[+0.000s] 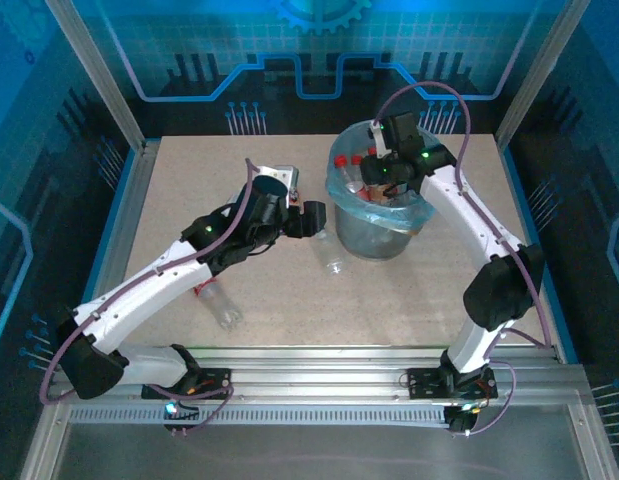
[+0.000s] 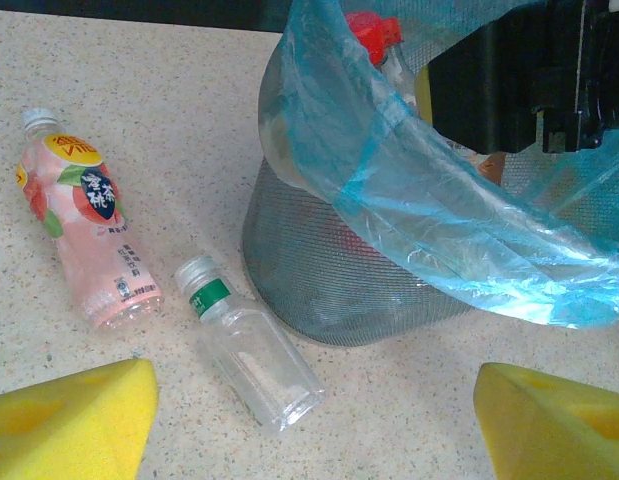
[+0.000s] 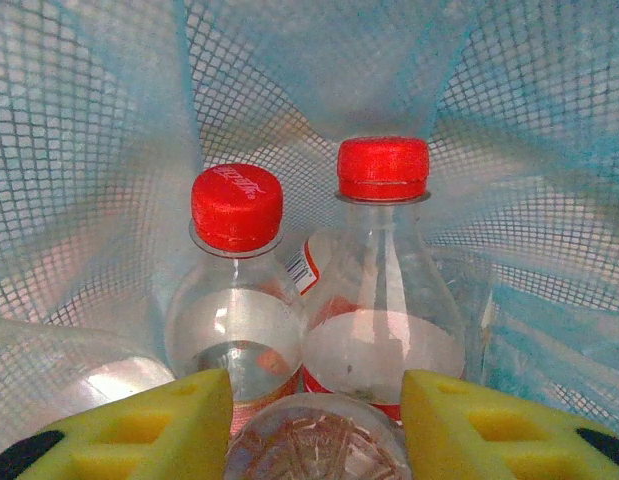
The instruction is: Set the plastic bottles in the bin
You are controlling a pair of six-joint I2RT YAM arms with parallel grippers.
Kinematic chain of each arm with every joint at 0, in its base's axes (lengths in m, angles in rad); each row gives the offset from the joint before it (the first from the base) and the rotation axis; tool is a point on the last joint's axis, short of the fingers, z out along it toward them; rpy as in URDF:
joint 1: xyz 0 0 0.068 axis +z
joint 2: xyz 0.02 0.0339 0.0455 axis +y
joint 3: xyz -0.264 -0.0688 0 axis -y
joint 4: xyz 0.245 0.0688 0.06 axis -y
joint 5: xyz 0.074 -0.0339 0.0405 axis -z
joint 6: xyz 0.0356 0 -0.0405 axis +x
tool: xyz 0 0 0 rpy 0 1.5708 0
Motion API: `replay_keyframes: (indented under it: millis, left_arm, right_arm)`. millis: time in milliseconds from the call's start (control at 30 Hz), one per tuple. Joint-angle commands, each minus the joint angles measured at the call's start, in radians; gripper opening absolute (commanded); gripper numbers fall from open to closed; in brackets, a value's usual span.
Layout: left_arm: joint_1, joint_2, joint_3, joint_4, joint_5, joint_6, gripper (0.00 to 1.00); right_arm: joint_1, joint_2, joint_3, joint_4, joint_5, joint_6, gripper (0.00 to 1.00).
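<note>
The bin (image 1: 374, 238) is a grey mesh bucket with a blue bag liner. My right gripper (image 1: 383, 174) reaches into it. Inside stand two clear bottles with red caps (image 3: 237, 205) (image 3: 383, 168). The round base of a third bottle (image 3: 319, 445) sits between my right gripper's (image 3: 317, 420) yellow pads, which stand close on both sides; whether they press it I cannot tell. My left gripper (image 2: 314, 430) (image 1: 311, 218) hangs open over the table. Ahead of it lie a clear bottle with a green band (image 2: 251, 345) (image 1: 332, 252) and a pink-labelled bottle (image 2: 84, 235).
The bin's mesh wall (image 2: 329, 290) and its blue bag (image 2: 409, 170) rise just beyond the clear bottle. Another bottle (image 1: 221, 308) lies beside my left forearm. Metal frame posts and rails border the table.
</note>
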Motion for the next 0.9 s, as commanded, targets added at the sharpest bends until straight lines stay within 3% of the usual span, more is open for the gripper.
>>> replay_keyframes:
  millis: [0, 267, 433, 667, 867]
  left_arm:
    - [-0.007, -0.028, -0.018, 0.015, -0.024, 0.005, 0.84]
    - [-0.003, -0.073, -0.025, -0.018, -0.096, 0.021, 0.85]
    - [0.038, -0.166, -0.103, -0.068, -0.142, -0.015, 0.86]
    - [0.273, -0.340, -0.322, -0.171, -0.095, -0.148, 0.89]
    - [0.449, -0.398, -0.441, -0.284, -0.051, -0.251, 0.95]
  right_arm:
    - [-0.011, -0.011, -0.017, -0.092, -0.009, 0.000, 0.50]
    - [0.001, -0.052, 0.165, -0.109, -0.022, 0.035, 0.64]
    - [0.071, -0.139, 0.188, -0.058, 0.033, 0.079, 0.76]
    - [0.288, -0.227, 0.051, 0.125, 0.074, 0.065, 0.78]
    - [0.445, -0.113, 0.089, 0.123, 0.043, 0.027, 0.79]
